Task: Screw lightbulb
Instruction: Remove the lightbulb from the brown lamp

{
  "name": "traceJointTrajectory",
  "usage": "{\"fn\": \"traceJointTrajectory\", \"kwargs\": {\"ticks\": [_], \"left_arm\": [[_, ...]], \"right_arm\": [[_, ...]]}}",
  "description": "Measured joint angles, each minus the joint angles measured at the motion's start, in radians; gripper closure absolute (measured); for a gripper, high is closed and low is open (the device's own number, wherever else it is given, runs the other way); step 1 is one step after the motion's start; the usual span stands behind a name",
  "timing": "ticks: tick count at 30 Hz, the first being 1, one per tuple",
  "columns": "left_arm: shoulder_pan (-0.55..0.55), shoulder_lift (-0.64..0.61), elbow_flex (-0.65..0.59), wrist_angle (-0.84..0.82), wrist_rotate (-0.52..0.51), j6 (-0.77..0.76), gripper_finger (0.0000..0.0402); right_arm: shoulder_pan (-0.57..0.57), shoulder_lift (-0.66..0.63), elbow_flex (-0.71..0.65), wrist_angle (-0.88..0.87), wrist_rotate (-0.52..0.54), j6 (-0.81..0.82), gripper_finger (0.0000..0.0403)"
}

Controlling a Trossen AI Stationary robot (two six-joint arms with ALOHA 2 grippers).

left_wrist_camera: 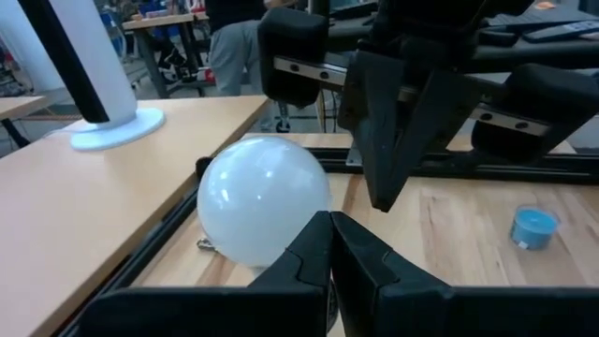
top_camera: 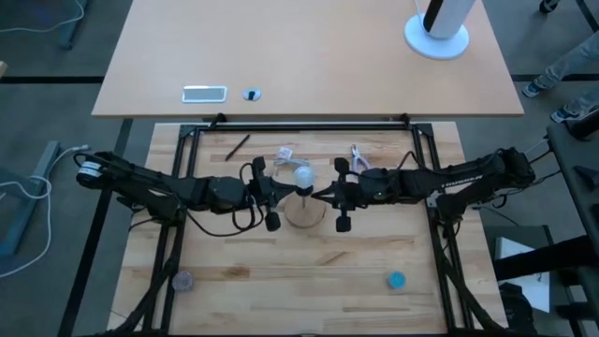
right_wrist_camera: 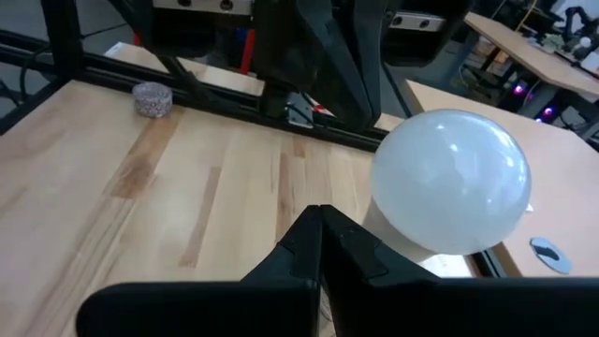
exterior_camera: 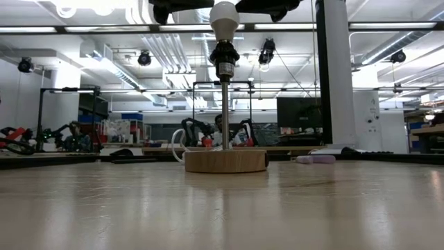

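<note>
Right now both of my arms reach in from the sides of the desk (top_camera: pixel 243 253) and meet at its middle, where the lightbulb (top_camera: pixel 302 176) sits upright in the black socket (exterior_camera: pixel 225 54) on top of a thin metal post (exterior_camera: pixel 225 114) rising from a round wooden disc (exterior_camera: pixel 225 161). My left pincer (left_wrist_camera: pixel 329 245) is pinched fully closed, its two dark fingers pressed together with nothing between them, and its tip sits just beside the white globe of the lightbulb, low against its side; I cannot tell whether it touches the glass. My right pincer (right_wrist_camera: pixel 320 241) is likewise squeezed shut and empty, its tip just beside the lightbulb on the opposite side. Seen from above, the two tips face each other across the bulb. Elsewhere on the desk, a small blue cap (top_camera: pixel 396 279) lies toward the near right, a greyish round piece (top_camera: pixel 182 280) toward the near left, and a dark pen (top_camera: pixel 237 146) near the far edge. Beyond it, a second, paler desk (top_camera: pixel 309 56) carries a white round-footed stand (top_camera: pixel 437 28).
</note>
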Motion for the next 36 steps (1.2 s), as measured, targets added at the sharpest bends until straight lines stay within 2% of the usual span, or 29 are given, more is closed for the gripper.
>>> {"fn": "traceJointTrajectory", "kwargs": {"ticks": [11,18,21,27,36], "left_arm": [[0.0,0.0,0.0,-0.011,-0.004,0.024,0.0401],[0.003,0.0,0.0,-0.058,-0.15,0.064,0.0401],[0.012,0.0,0.0,-0.06,-0.166,0.093,0.0401],[0.032,0.014,0.0,-0.055,-0.169,0.148,0.0401],[0.044,0.028,0.0,-0.054,-0.125,0.148,0.0401]], "right_arm": [[0.0,0.0,0.0,0.002,0.001,0.002,0.0403],[0.0,-0.012,0.0,-0.011,0.007,0.032,0.0403],[0.001,-0.018,0.0,-0.008,0.013,0.032,0.0403],[0.0,-0.019,0.0,0.005,0.195,0.039,0.0403],[0.001,-0.019,0.0,0.004,0.218,0.051,0.0403]]}}
